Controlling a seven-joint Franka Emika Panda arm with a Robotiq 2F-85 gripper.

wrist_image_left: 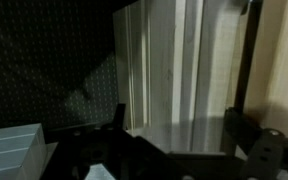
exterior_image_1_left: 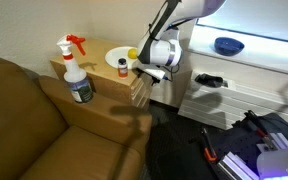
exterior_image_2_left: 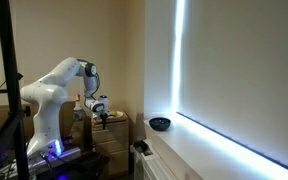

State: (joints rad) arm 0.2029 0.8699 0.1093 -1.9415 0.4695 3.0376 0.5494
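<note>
The gripper (exterior_image_1_left: 151,73) hangs at the front corner of a wooden counter (exterior_image_1_left: 99,52) beside a brown sofa (exterior_image_1_left: 24,120), jaws spread wide and holding nothing. In the wrist view its fingers (wrist_image_left: 234,128) frame the counter's slatted side. A small jar stands nearest the gripper on the counter top, beside a white plate (exterior_image_1_left: 117,61), with a spray bottle (exterior_image_1_left: 76,70) on the sofa's arm.

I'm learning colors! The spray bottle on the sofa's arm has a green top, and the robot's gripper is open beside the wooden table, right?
The spray bottle has a red top, not green; an exterior view shows it. It does stand on the sofa's arm, with the gripper open beside the wooden table.
</note>
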